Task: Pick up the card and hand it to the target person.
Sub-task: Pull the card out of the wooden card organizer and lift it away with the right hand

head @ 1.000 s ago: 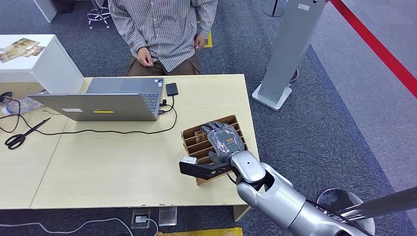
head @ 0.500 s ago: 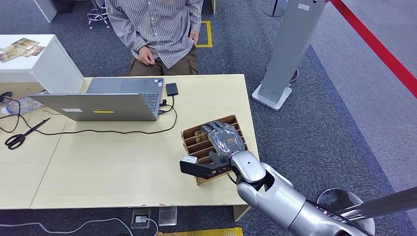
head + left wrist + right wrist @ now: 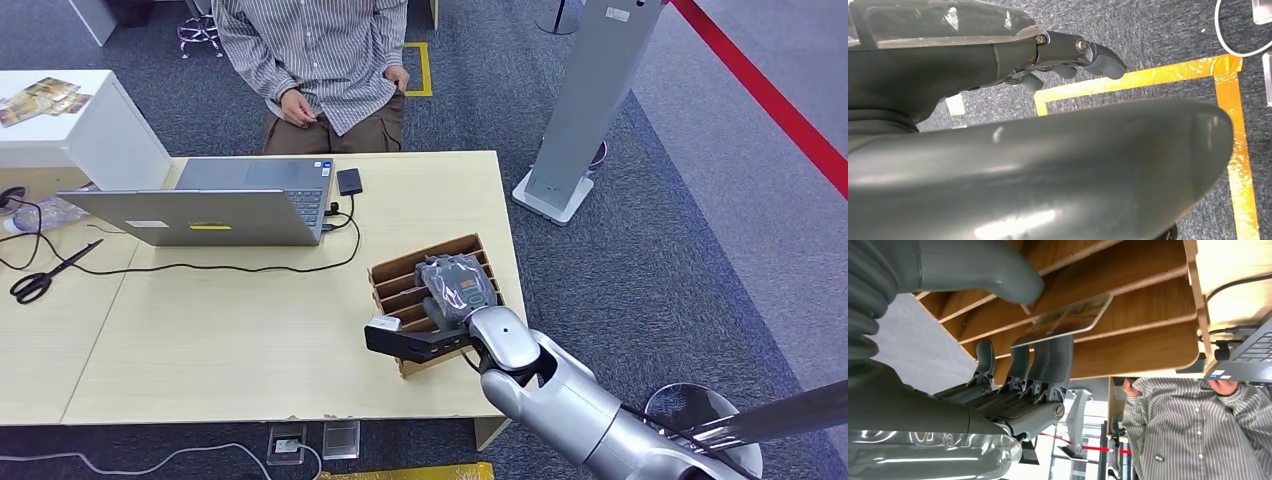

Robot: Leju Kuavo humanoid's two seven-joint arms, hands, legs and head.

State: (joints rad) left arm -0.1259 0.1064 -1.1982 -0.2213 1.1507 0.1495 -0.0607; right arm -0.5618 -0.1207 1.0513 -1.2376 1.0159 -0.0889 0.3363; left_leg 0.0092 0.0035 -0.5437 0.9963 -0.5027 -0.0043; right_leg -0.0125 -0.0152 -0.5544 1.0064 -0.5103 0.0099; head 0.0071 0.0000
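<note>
Head view hides the thin glossy printed card (image 3: 1064, 321) under the right hand (image 3: 455, 287), now curled tighter over the slotted brown wooden rack (image 3: 392, 283) than a second ago. Right wrist view shows thumb and fingers (image 3: 1048, 357) pinching it between the slats. Left hand (image 3: 1068, 60) hangs half-curled, empty.

Pale wooden table (image 3: 230, 340) on grey carpet (image 3: 660, 260), red barrier belt (image 3: 770, 95), white cabinet (image 3: 95, 125) alongside.
</note>
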